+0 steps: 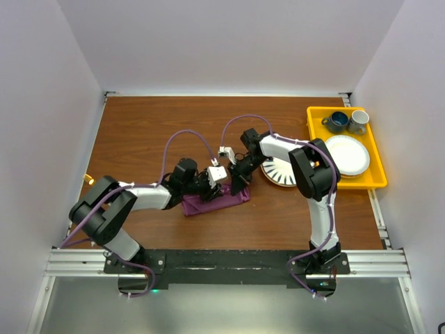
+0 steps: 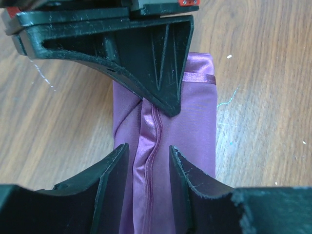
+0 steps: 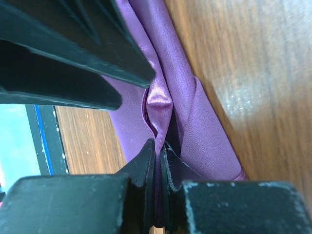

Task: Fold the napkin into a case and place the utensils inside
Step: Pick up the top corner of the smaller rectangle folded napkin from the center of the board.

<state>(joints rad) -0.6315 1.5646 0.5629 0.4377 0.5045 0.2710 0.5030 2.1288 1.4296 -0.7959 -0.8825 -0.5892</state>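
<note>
The plum-purple napkin [image 1: 215, 201] lies folded into a narrow strip on the wooden table, left of the striped plate [image 1: 280, 173]. My right gripper [image 1: 237, 182] is at the strip's right end, shut on a raised pinch of the napkin [image 3: 204, 131], with its fingertips [image 3: 158, 145] meeting on the fold. My left gripper [image 1: 211, 179] sits just left of it. Its fingers are open [image 2: 148, 151] and straddle the napkin's stitched hem [image 2: 195, 126] without closing on it. The right gripper's fingers [image 2: 161, 63] face it closely. No gold utensils show clearly; the right arm covers part of the plate.
A yellow tray [image 1: 378, 182] at the right edge holds a white plate [image 1: 348, 154], a blue cup [image 1: 338, 122] and a grey cup [image 1: 359, 121]. White walls enclose the table on three sides. Purple cables arch above both wrists.
</note>
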